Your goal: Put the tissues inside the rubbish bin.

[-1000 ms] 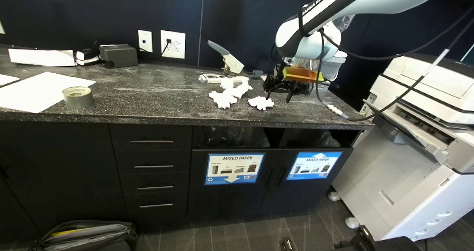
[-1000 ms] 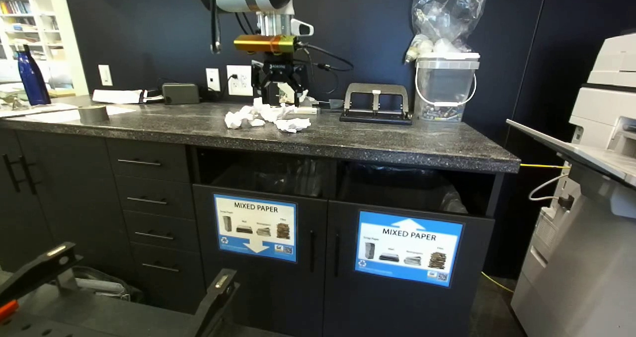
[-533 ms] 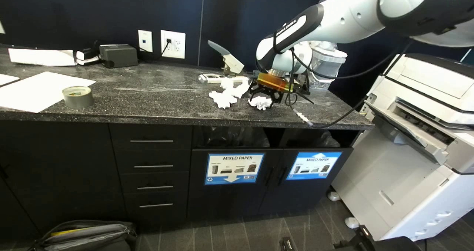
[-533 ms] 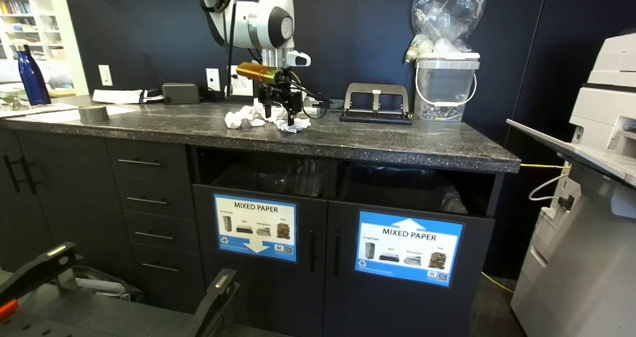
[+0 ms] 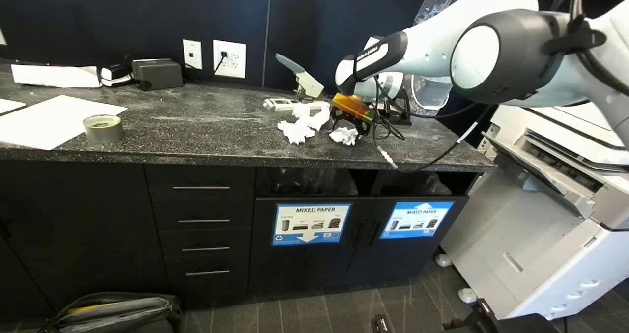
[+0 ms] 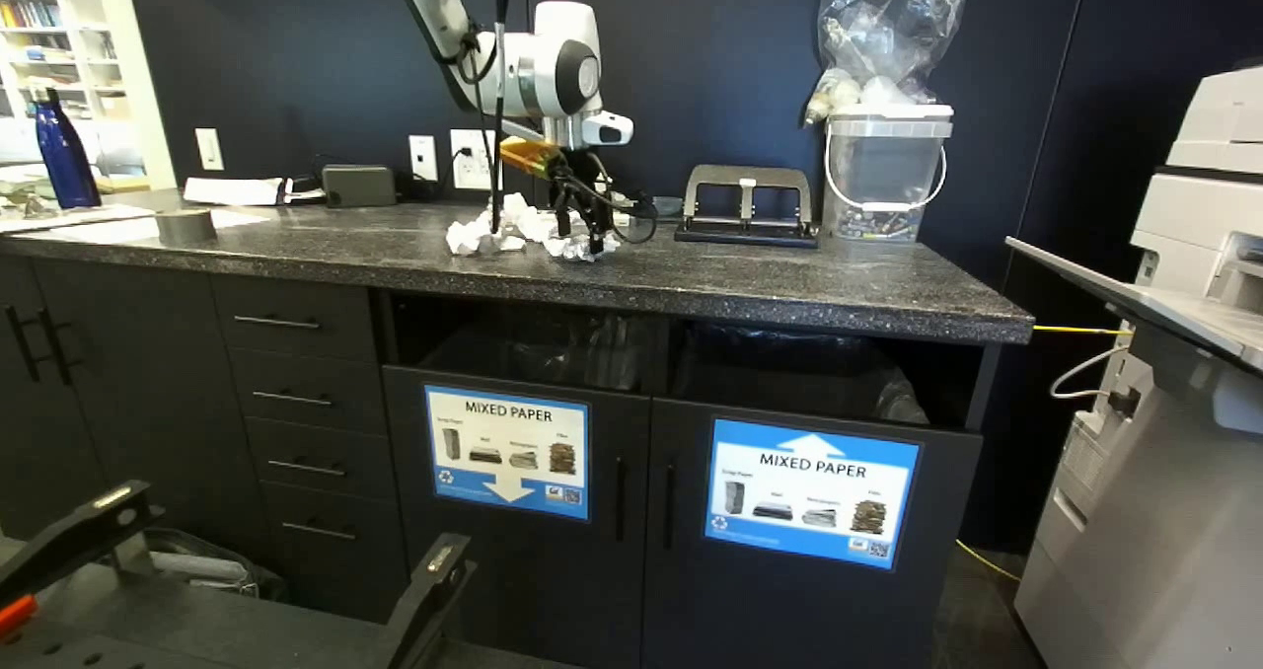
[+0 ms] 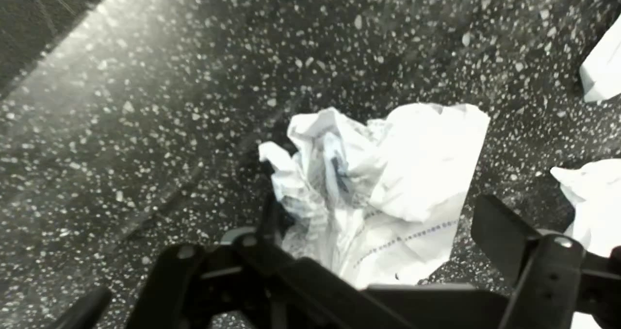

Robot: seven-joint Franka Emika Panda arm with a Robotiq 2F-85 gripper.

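Gripper (image 7: 383,227): jaws spread wide, nothing grasped, straddling the near-right tissue (image 7: 422,164), presumably so the loose crumple fits between before clenching; contact unclear. Other tissues (image 5: 297,132) bunched on the counter (image 5: 211,141), to its left and far-left. Lined bins (image 5: 314,181) sit under the near edge, likely drop point. Versus a second back: gripper lower and twisted onto target; tissues look unmoved.

Speckled dark countertop (image 5: 206,139) carries crumpled white tissues (image 5: 297,131), white paper sheet (image 5: 49,119), tape roll (image 5: 104,133), three-hole punch (image 6: 747,200) and clear plastic bucket (image 6: 885,166) with handle.
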